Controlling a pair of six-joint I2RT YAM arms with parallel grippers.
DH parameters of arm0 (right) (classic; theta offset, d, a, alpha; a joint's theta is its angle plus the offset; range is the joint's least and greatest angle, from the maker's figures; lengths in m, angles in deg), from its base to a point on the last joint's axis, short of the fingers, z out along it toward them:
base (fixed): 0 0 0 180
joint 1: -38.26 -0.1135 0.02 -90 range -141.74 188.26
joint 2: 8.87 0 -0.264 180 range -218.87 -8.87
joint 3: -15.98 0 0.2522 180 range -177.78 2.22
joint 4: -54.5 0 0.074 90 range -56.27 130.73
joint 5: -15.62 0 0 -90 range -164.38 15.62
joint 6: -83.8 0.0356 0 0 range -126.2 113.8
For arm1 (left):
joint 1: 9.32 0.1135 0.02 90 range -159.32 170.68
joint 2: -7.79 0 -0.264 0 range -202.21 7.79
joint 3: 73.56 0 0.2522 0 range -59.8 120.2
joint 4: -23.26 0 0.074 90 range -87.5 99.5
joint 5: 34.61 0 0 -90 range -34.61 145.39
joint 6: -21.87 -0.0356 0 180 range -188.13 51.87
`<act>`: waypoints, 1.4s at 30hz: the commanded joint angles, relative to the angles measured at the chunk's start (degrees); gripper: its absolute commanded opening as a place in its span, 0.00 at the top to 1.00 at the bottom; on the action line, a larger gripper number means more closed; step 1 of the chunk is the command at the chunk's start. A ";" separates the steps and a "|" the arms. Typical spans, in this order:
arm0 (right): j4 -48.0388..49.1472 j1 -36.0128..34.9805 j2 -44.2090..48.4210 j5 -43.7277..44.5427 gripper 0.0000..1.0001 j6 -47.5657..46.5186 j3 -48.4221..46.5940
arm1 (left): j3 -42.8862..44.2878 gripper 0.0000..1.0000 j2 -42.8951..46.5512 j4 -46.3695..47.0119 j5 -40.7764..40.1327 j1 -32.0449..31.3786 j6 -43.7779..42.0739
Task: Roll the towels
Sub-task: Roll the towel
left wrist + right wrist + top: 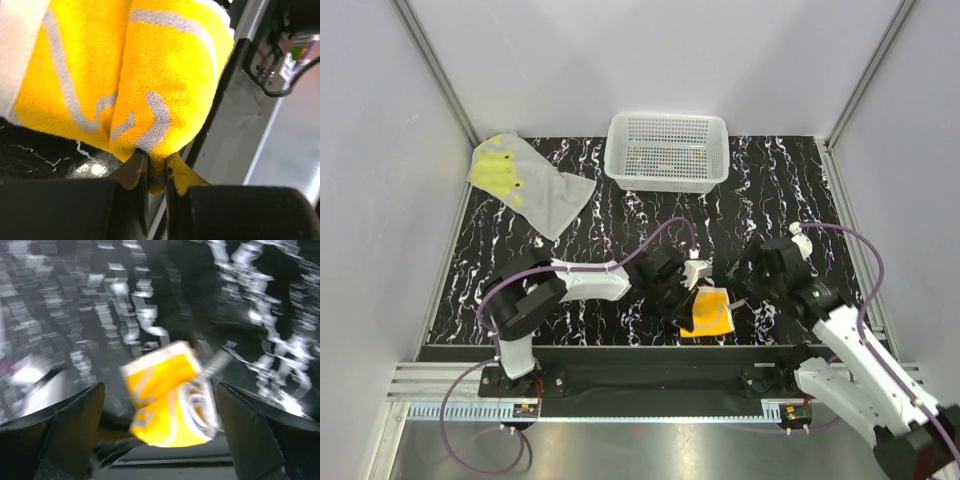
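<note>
1. Two small towels lie on the table (620,215), a black top veined with white like marble.
2. The orange towel (708,312) sits near the front edge, between the two arms. It is bunched into a thick, soft roll.
3. In the left wrist view the orange towel (150,75) shows a fuzzy looped pile crossed by pale grey-white curved stripes.
4. The left gripper (682,300) is closed on it. Its dark fingers (135,172) pinch a small fold at the roll's lower edge.
5. The right gripper (760,275) stands just to the right of the roll, its fingers spread wide and holding nothing.
6. The right wrist view is blurred. Still, the roll's end shows a spiral of layers (197,407).
7. The grey towel (525,182) lies spread out flat and slightly rumpled at the far left corner. Yellow-green blotches mark one end.
8. A white plastic basket (667,152), rectangular with perforated walls, stands at the far edge, apart from both towels.
</note>
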 commanded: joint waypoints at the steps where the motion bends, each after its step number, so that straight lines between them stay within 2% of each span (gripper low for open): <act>1: 8.97 0.18 6.43 -6.70 0.00 -4.38 3.24 | -0.48 1.00 -3.35 -6.96 7.36 2.61 1.78; 2: 14.05 0.18 7.49 -9.87 0.00 -6.75 5.16 | -0.48 1.00 -3.96 -7.04 10.06 3.32 1.79; 3: 16.11 0.18 7.50 -15.82 0.00 -7.82 5.79 | -0.30 1.00 -4.93 -7.22 10.96 3.94 1.79; 6: 21.65 0.09 3.47 -26.37 0.06 -10.37 7.37 | 1.71 1.00 -7.21 -10.29 12.20 5.61 0.39; 7: 23.32 -0.08 2.59 -28.51 0.11 -10.55 8.16 | 2.16 1.00 -7.66 -11.34 12.02 5.79 0.21; 9: 27.18 -1.22 1.79 -33.16 0.13 -10.90 10.62 | 2.69 1.00 -8.62 -11.97 13.69 6.14 0.03; 12: 28.60 -4.55 2.14 -34.50 0.19 -11.69 12.74 | 2.78 1.00 -9.50 -11.18 15.80 7.19 0.55; 15: 29.31 -7.54 1.00 -33.11 0.29 -11.17 14.32 | 3.47 1.00 -10.38 -11.52 17.12 8.33 -0.23; 18: 29.57 -11.06 -0.50 -30.30 0.32 -9.85 16.25 | 3.13 1.00 -10.30 -11.53 18.08 9.73 0.11; 22: 31.50 -11.68 -1.11 -28.98 0.35 -7.31 20.29 | 3.13 1.00 -9.77 -11.00 20.02 10.62 0.38; 25: 32.38 -11.68 -1.20 -29.24 0.34 -6.43 21.70 | 3.65 0.98 -9.86 -12.84 20.63 11.32 -0.94; 28: 30.90 -11.77 -2.34 -27.48 0.26 -6.33 20.74 | 4.27 0.96 -10.47 -13.55 21.69 12.03 -2.08; 31: 31.24 -12.03 -3.48 -26.95 0.23 -6.33 20.48 | 3.92 0.94 -10.82 -12.06 22.65 14.13 -1.47; 37: 32.64 -14.32 -9.97 -25.81 0.22 -6.42 19.07 | 5.58 0.92 -10.74 -11.96 23.62 17.39 -0.59; 42: 33.35 -16.60 -12.19 -24.58 0.22 -5.55 18.63 | 12.17 0.91 -12.31 -16.52 23.54 19.06 -1.64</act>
